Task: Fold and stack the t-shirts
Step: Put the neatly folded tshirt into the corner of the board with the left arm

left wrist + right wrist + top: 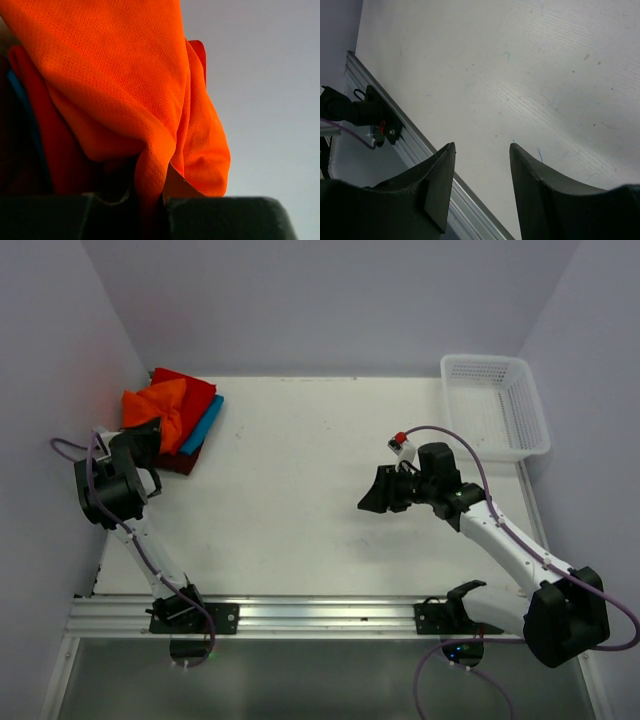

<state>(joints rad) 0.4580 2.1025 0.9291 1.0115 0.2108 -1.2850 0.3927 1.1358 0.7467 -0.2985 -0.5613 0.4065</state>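
The orange t-shirt point(155, 410) lies bunched on top of a stack at the table's back left corner. Under it are a red t-shirt point(190, 385), a turquoise-blue one point(203, 424) and a dark maroon one point(180, 462). My left gripper point(148, 435) is at the stack's near left edge, shut on a fold of the orange t-shirt point(125, 90), which fills the left wrist view. My right gripper point(368, 495) is open and empty above the bare table right of centre; its fingers point(440, 175) frame only table.
A white mesh basket point(495, 405) stands at the back right corner. Grey walls close the table at the left, back and right. An aluminium rail point(300, 615) with the arm bases runs along the near edge.
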